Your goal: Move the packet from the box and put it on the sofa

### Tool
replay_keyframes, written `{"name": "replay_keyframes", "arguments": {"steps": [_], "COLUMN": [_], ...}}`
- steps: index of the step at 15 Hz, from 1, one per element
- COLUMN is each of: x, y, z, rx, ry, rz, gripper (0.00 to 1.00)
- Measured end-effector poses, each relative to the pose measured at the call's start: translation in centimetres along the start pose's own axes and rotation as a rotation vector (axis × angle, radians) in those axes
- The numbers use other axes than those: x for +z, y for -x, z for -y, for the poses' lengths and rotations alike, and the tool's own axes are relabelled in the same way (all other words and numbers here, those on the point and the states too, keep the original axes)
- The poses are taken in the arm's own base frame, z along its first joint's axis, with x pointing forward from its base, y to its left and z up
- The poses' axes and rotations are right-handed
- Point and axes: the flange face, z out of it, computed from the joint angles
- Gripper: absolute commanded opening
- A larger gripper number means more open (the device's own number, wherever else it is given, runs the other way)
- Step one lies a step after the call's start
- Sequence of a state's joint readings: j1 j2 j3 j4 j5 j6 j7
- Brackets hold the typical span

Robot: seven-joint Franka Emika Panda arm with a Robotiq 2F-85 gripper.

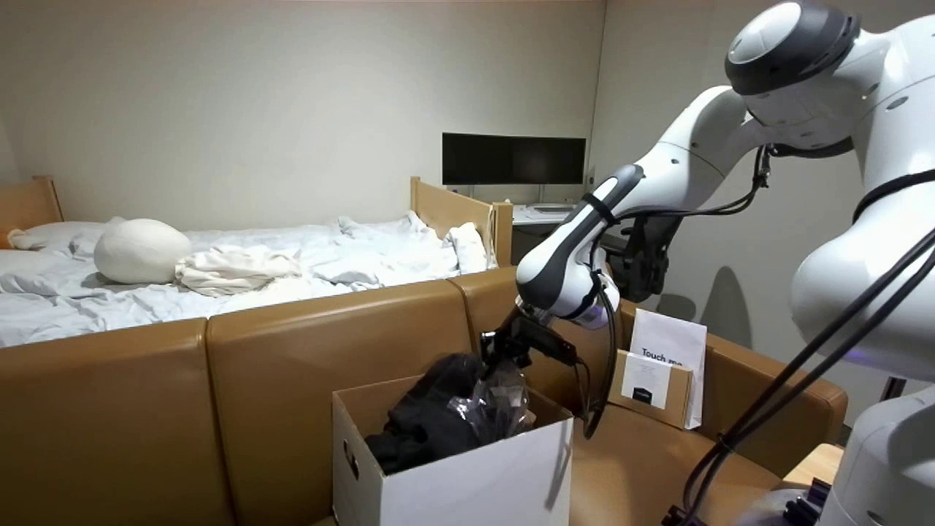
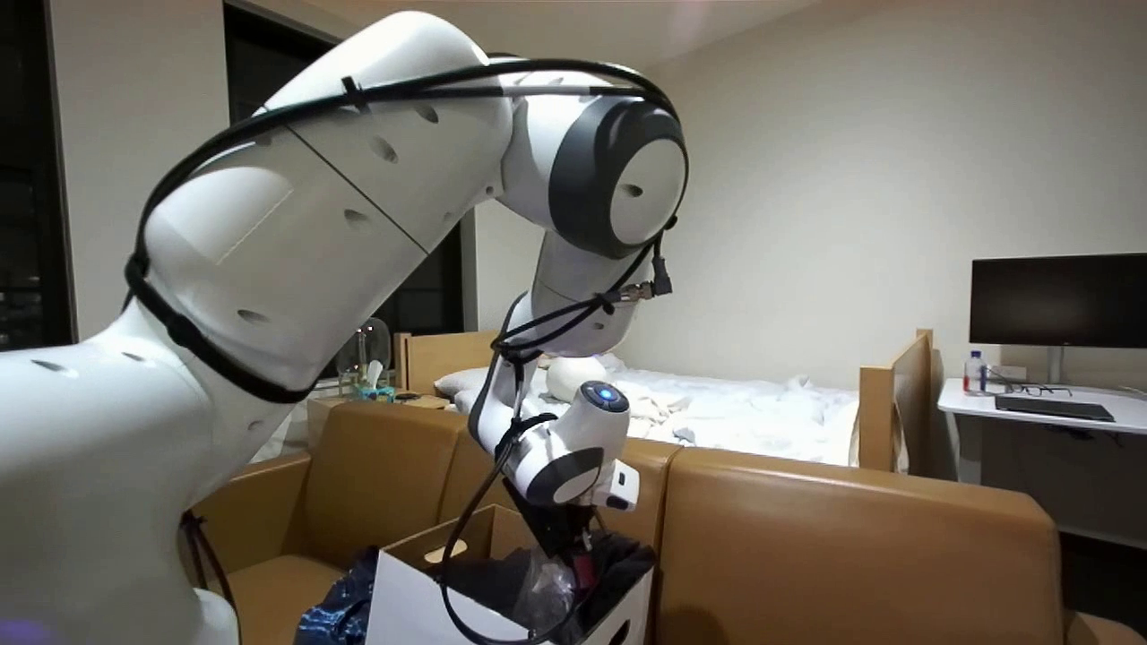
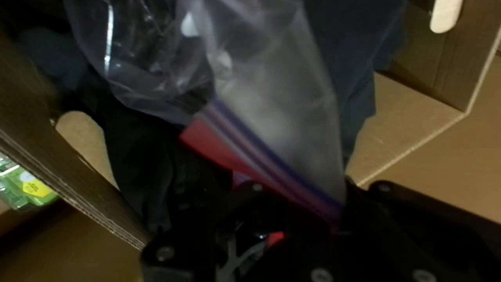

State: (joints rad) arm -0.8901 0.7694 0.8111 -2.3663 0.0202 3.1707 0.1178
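The packet point(image 1: 504, 402) is crinkly see-through plastic with a reddish-pink zip edge. It also shows in an exterior view point(image 2: 545, 591) and fills the upper middle of the wrist view point(image 3: 274, 98). My gripper point(image 1: 500, 365) points down into the box; it also shows in the wrist view point(image 3: 328, 219). It looks shut on the packet's zip edge, with the packet hanging from it at the box opening. The fingertips are dark and partly hidden behind the packet. The white box point(image 1: 475, 482) stands on the brown sofa point(image 1: 343, 336), close to its back.
Black fabric point(image 1: 424, 424) fills much of the box around the packet. A cardboard parcel point(image 1: 676, 398) and a white paper bag point(image 1: 661, 332) lean on the sofa's arm. A shiny blue bag point(image 2: 340, 600) lies beside the box. A green packet point(image 3: 27, 184) lies outside the box wall.
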Motion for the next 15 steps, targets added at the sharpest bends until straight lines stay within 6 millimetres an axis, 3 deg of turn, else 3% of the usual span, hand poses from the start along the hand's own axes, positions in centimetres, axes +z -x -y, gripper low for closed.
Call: {"name": "replay_keyframes", "arguments": {"steps": [5,12,14,15], "x": [-4.9,-14.4,-15.8,-15.7], "y": [-4.3,-13.3,-14.8,-14.8], "z": [0.1,0.5,1.3,1.7], "rx": [0.131,0.247,0.237,0.221], "ry": [-0.196,-0.439,-0.464,-0.466], "rz": [-0.066,-0.182,-0.175,-0.135], "gripper": [0.06,0.05,0.02,0.29]}}
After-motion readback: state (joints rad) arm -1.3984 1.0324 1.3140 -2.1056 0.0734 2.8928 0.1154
